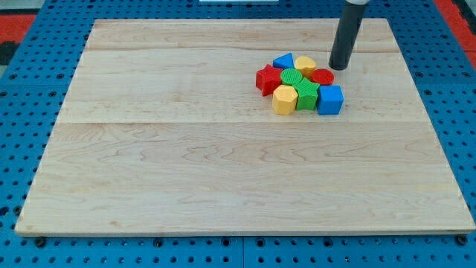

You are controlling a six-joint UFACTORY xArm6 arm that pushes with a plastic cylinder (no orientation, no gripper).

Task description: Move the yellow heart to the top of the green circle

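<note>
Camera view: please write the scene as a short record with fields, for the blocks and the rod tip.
tip: my tip at the cluster's upper right, beside the red circle
yellow heart: at the cluster's top, just above the green circle
other blocks: blue triangle, red star, yellow hexagon, green block, blue cube
surface: wooden board

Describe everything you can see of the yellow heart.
The yellow heart is a small, matte-looking block lying flat at the top of the cluster, toward the board's upper right. It sits between the blue triangle on the view's left and the red block on its right, with the green circle just below; all seem to touch it. My tip stands just to its right, apart.
</note>
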